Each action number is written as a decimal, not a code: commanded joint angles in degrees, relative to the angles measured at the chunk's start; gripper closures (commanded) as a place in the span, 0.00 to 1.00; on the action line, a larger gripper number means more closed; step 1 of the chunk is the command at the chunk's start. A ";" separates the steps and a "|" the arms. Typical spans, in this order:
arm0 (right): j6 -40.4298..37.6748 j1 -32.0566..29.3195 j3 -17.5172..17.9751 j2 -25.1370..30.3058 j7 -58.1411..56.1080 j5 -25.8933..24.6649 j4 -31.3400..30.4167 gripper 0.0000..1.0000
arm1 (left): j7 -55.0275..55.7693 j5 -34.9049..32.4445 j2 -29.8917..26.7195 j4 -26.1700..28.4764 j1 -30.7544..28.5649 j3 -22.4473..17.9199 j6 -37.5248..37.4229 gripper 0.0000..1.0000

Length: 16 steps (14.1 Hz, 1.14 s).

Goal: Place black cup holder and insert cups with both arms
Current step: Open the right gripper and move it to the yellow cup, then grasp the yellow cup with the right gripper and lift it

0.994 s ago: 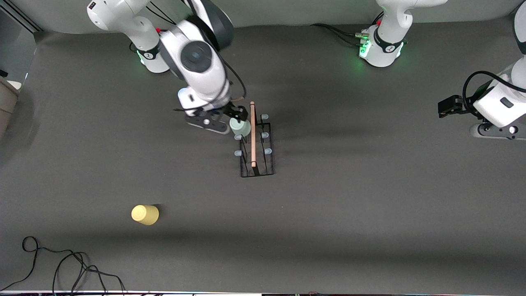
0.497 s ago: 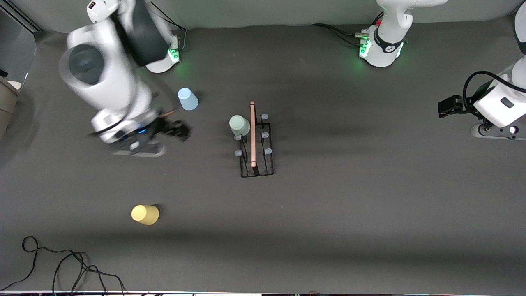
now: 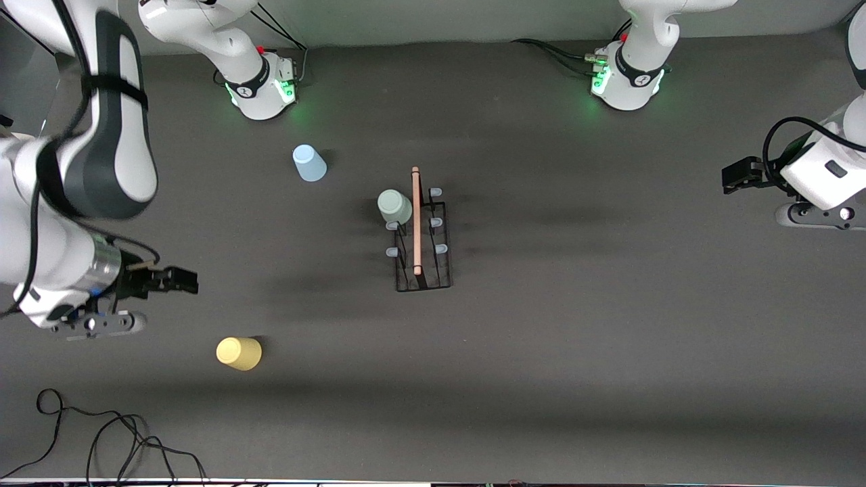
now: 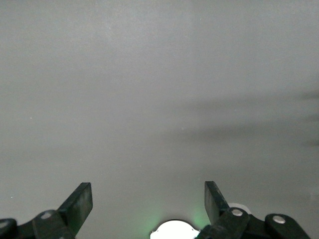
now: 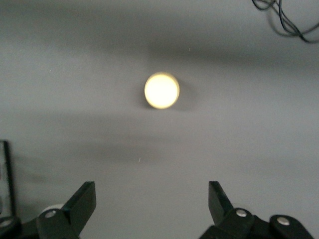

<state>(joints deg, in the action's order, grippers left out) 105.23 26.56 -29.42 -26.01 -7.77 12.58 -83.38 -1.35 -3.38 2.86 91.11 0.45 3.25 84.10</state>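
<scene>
Hovering empty with fingers spread wide, your right gripper (image 3: 177,281) probably targets the small yellow plastic cup (image 3: 238,353) near the table's front edge (image 3: 433,473); descend over it next. The pale sage green cup (image 3: 394,206) sits on the thin black wire cup holder (image 3: 423,270); the left gripper (image 3: 737,174) waits, likewise spread and empty.

I'm seeing: arms (image 3: 101,135) showing white shells, dark grey bands | bases (image 3: 626,78) glowing green | black cables trailing | grippers (image 3: 172,281) showing black

I see a loose black cable (image 3: 101,439) coiled on the dark grey table (image 3: 575,372), at the edge nearest the front camera, toward the right arm's end. Black cables (image 3: 551,54) lie by the bases.
</scene>
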 commanded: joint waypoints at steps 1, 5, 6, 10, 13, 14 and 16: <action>7.07 0.33 0.15 -7.89 -1.01 3.92 2.70 0.00 | -1.02 0.48 -1.45 1.26 0.34 -0.53 0.18 0.00; 16.04 -0.98 0.24 -15.28 -6.54 11.31 2.43 0.00 | -1.03 0.48 -1.45 1.26 0.34 -0.53 0.18 0.00; 18.15 -1.16 0.24 -16.78 -7.07 11.67 2.34 0.00 | -1.03 0.48 -1.45 1.26 0.34 -0.53 0.18 0.00; 25.54 -1.69 0.77 -19.95 -8.57 13.25 -0.28 0.00 | -1.02 0.48 -1.45 1.26 0.34 -0.53 0.18 0.00; 25.91 -1.78 0.94 -21.45 -11.38 17.46 -1.17 0.00 | -1.03 0.48 -1.45 1.26 0.25 -0.53 0.18 0.00; 25.91 -1.69 0.94 -21.45 -11.47 17.65 -1.52 0.00 | -1.03 0.48 -1.45 1.26 0.34 -0.53 0.18 0.00; 25.56 -1.69 1.03 -21.54 -11.47 17.65 -1.61 0.29 | -1.03 0.48 -1.54 1.26 0.34 -0.53 0.18 0.00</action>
<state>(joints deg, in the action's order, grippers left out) 130.36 25.06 -28.72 -48.18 -16.96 28.39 -84.23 -1.35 -3.37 2.86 91.12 0.45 3.23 84.10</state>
